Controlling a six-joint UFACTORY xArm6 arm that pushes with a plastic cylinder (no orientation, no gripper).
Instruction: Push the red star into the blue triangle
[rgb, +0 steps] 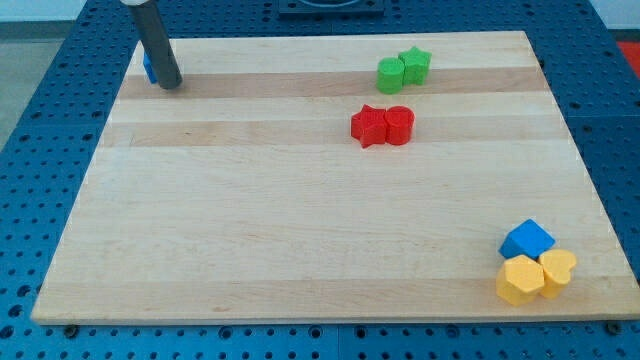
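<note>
Pale wood makes up the board (300, 240), and my tip (171, 85) rests at its top-left corner, right against a small blue block (148, 67) mostly hidden behind the rod (likely the blue triangle, though its shape can't be made out). There are no jaws to report, just the bare rod end. The red star (368, 126) sits well apart, near the top middle, touching a red cylinder (399, 125) on its right. Above them a green cylinder (390, 74) touches a green star (415, 65). At bottom right, a blue cube (526, 241) huddles against a yellow hexagon (520, 279) and a yellow heart (558, 269).
</note>
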